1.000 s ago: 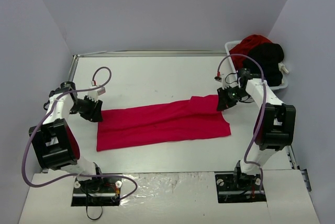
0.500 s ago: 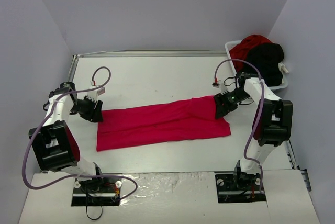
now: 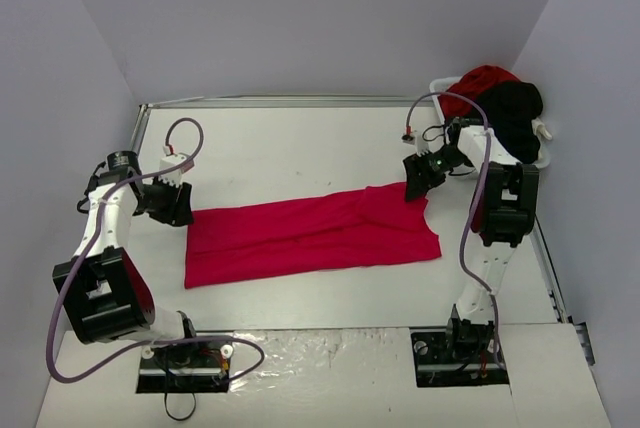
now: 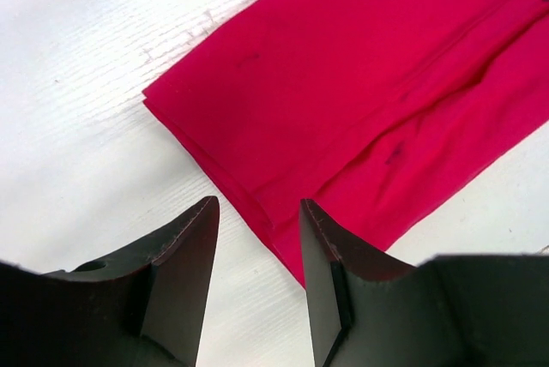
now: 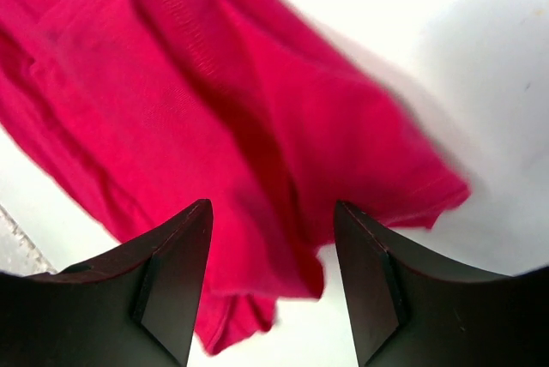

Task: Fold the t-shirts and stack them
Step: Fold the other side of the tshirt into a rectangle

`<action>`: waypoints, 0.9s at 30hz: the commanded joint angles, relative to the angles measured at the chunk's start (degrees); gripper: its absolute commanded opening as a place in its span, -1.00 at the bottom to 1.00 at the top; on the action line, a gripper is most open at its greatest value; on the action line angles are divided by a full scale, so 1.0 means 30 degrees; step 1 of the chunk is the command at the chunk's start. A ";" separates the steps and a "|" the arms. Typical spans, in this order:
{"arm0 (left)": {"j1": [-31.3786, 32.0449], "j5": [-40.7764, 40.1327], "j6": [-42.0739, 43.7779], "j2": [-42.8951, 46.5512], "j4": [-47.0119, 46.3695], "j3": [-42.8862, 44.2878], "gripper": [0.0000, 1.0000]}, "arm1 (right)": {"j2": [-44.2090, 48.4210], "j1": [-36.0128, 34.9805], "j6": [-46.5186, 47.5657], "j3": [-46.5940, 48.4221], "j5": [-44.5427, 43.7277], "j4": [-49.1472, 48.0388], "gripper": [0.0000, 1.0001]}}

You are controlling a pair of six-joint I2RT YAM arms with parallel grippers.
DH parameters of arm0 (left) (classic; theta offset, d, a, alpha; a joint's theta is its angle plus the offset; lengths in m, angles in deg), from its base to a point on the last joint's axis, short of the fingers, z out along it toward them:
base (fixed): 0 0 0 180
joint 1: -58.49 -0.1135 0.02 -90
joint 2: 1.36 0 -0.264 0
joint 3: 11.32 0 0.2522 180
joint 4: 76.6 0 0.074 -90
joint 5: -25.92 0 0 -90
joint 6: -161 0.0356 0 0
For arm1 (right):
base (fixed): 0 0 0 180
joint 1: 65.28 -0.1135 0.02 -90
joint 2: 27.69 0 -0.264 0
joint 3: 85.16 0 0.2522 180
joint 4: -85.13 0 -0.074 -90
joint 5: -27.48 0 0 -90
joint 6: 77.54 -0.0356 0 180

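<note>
Left fingers are held apart, empty, angled down at the left edge of the red t-shirt folded into a long strip on the worktop; right fingers, likewise apart, are seemingly held just above its right corner.

The shirt lies folded into a long strip in the middle of the table. The left gripper sits just off its left end, the right gripper over its far right corner. The basket is behind and right of it, with the heaped shirts inside.
</note>
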 commanded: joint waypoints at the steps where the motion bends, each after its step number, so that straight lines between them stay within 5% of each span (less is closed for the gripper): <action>1: -0.0123 -0.0179 -0.1041 0.0702 -0.0572 0.0802 -0.18 | -0.1046 -0.0056 0.0222 0.1663 0.0501 0.0929 0.08; 8: -0.0123 -0.0355 -0.1511 0.0352 -0.0865 0.0890 -0.18 | -0.2512 -0.0115 0.0427 0.3072 0.0384 0.1074 -0.06; 12: -0.0123 -0.0180 -0.1687 0.0146 -0.0836 0.1036 -0.18 | -0.2484 -0.0115 0.0720 0.2927 0.0238 0.1309 -1.00; 27: -0.0123 0.0231 -0.1512 0.1024 -0.1012 0.0043 -0.18 | 0.1235 -0.0232 0.1482 0.0789 0.0414 0.2716 -1.00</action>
